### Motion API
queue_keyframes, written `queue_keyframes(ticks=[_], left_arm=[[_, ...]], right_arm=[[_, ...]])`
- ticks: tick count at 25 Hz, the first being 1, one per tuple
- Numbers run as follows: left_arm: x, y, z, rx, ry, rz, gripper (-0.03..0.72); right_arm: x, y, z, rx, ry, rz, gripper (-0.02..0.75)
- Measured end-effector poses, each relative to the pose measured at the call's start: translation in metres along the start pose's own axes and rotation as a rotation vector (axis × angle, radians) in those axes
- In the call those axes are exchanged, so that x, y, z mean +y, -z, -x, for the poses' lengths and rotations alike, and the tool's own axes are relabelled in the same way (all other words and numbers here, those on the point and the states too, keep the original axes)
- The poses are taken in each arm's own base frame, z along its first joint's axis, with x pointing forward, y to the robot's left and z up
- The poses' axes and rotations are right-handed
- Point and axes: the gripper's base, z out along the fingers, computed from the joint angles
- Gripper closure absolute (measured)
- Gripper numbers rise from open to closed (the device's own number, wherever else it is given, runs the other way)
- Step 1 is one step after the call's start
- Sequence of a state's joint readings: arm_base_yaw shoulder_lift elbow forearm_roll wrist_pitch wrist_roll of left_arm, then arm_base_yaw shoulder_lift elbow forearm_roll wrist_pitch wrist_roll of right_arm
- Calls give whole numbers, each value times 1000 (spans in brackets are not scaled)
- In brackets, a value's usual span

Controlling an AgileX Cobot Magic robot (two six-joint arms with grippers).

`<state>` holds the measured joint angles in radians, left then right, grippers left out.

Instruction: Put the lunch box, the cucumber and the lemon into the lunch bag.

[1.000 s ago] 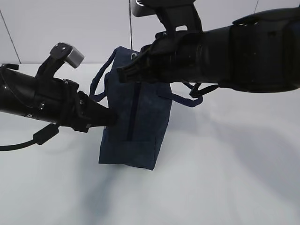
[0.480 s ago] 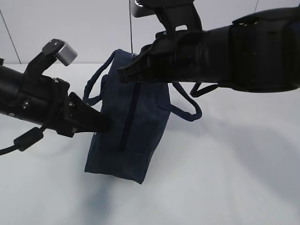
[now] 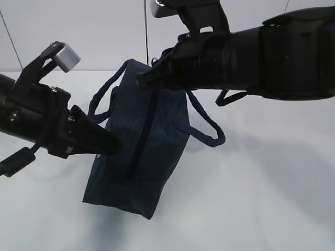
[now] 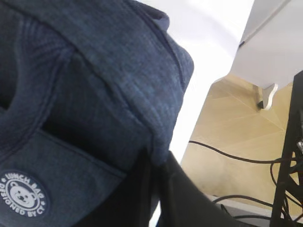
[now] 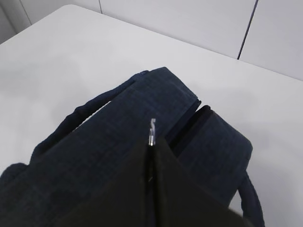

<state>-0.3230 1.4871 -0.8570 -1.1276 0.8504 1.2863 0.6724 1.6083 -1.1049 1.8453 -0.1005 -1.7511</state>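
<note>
The lunch bag [image 3: 138,151] hangs tilted above the white tabletop [image 3: 261,198] between the two grippers, leaning over toward the left, its lower left corner pushed out. The left gripper [image 3: 112,144] presses in at the bag's left side, jaws clamped together on a fold of the navy fabric; the left wrist view shows that pinch right at the fingertips, with the round white bear logo [image 4: 22,199] just beside it. Up top, the right gripper [image 3: 144,78] sits at the bag's upper end, jaws closed on the silver zipper pull [image 5: 151,132], whose tip pokes out between the black fingers. Beyond it the zipper track [image 5: 189,126] gapes open a little. One loop handle [image 3: 207,125] droops off the right side, the other [image 3: 104,97] arches on the left. The big black right arm [image 3: 272,57] crosses the upper frame and hides the bag's top edge. Past the tabletop edge, floor and cables [image 4: 227,153] show in the left wrist view.
</note>
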Motion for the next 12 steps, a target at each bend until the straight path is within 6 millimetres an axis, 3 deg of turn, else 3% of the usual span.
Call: queue_keyframes(ticks=[7,12], left_arm=[[-8,6,-1,31,8,-23,697],[-13,7,-14,51,30,-33,697]], right_arm=[[-9,-1,1,-1,-10,-21,738],[-11,-1,1,-2,-13,-25,738]])
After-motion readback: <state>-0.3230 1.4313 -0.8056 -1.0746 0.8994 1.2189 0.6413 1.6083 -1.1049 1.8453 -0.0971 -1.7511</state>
